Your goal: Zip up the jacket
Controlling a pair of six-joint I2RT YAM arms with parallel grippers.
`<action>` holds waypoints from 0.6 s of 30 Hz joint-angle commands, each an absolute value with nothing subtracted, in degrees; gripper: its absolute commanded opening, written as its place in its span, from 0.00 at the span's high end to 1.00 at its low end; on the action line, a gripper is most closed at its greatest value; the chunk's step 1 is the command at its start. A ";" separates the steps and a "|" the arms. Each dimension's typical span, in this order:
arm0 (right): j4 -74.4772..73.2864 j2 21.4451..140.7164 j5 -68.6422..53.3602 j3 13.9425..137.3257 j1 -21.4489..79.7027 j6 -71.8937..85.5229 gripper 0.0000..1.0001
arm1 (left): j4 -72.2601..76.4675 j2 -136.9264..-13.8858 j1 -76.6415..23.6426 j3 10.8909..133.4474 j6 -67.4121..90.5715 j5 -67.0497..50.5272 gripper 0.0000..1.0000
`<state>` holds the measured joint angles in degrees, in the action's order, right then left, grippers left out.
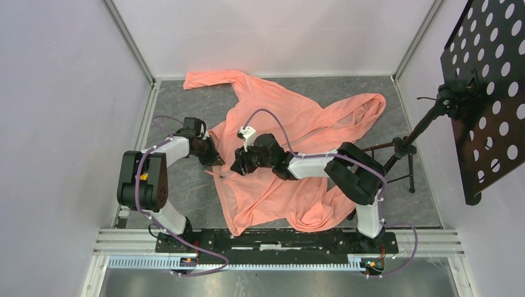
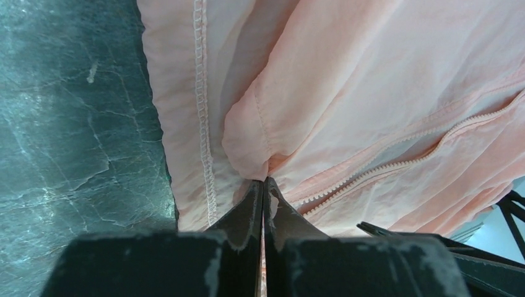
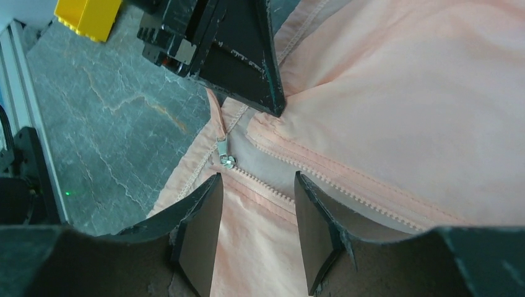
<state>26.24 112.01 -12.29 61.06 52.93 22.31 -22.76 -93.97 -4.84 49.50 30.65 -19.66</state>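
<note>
The salmon-pink jacket (image 1: 291,136) lies spread on the grey table, a sleeve reaching to the far left. My left gripper (image 1: 216,159) is shut on a fold of the jacket's edge (image 2: 247,148) near the bottom of the zipper; its black fingers (image 3: 247,55) show in the right wrist view. My right gripper (image 1: 238,167) is open and hovers over the fabric (image 3: 396,93), its fingertips (image 3: 207,198) just short of the metal zipper slider (image 3: 226,159) with its pull tab. The two zipper tooth rows (image 3: 322,179) run apart to the right. The teeth also show in the left wrist view (image 2: 408,162).
A black stand (image 1: 405,151) with a perforated black panel (image 1: 489,93) rises at the right of the table. White walls and metal frame rails (image 1: 133,46) enclose the grey table (image 1: 179,192). A yellow part (image 3: 86,17) of the left arm shows at top left.
</note>
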 commanded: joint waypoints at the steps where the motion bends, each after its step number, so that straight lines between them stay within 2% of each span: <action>1: 27.90 113.32 -18.25 64.18 52.83 13.85 0.46 | -23.91 -90.31 -4.57 51.12 25.95 -22.01 0.98; 10: 30.90 115.49 -24.63 65.67 51.19 4.33 0.35 | -25.39 -89.28 -4.57 51.77 24.22 -28.62 0.98; 18: 35.06 119.93 -30.74 67.51 49.66 3.52 0.35 | -26.10 -87.67 -4.33 51.82 23.03 -29.78 0.98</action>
